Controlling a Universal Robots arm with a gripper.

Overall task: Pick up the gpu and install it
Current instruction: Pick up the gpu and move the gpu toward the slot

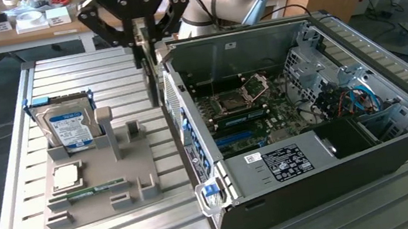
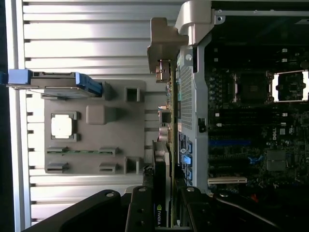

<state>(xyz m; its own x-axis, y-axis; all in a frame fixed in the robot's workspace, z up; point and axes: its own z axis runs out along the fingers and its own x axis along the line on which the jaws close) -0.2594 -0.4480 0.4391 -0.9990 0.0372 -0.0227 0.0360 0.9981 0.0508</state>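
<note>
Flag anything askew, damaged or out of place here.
Nothing stands out. The gripper holds the gpu on edge just outside the open computer case; the hard drive sits in its gray holder.

The gripper (image 1: 145, 42) is showing black, the gpu (image 2: 161, 179) dark with a pale bracket (image 2: 166, 43). The drive (image 1: 68, 129) is wearing a blue-and-white label over silver. The holder (image 1: 127, 160) is showing grey, the bench (image 1: 80, 71) silvery ribbed slats, the case (image 1: 331, 180) black.
</note>
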